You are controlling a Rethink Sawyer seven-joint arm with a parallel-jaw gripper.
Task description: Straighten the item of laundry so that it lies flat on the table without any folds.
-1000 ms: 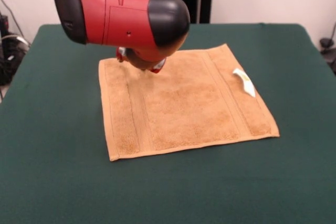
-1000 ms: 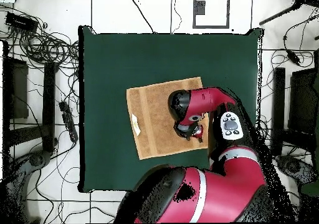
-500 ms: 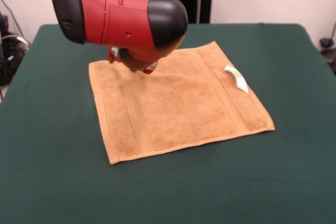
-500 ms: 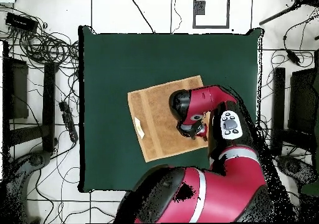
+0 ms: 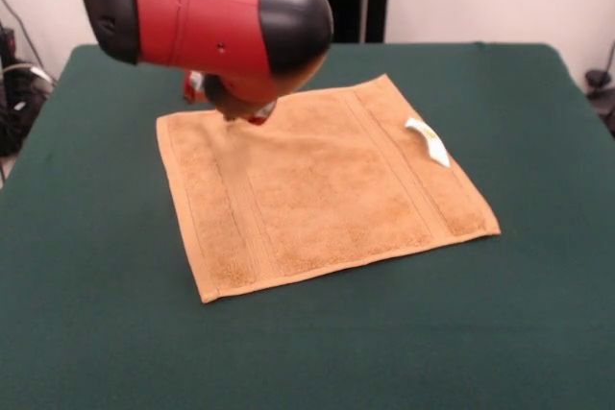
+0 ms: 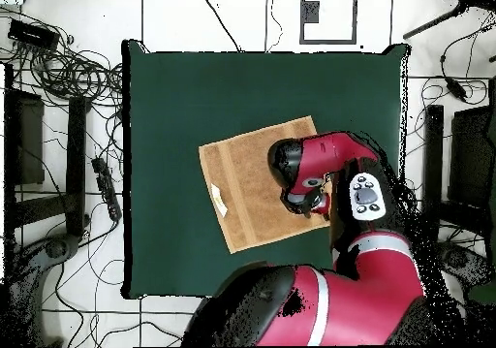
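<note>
The dark green felt worktop has wide free room on every side of the orange-tan terry towel, which lies flat and almost square near the middle. The tool is down at the towel's far corner under the red arm; if it is open or closed, I cannot tell. A small white tag sits near the opposite edge, beside a woven stripe band.

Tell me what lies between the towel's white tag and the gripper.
Only bare towel. In the front view, the white tag sits near one edge, the gripper at the far corner; flat orange-tan terry with a stripe band runs between them, nothing else on it.
</note>
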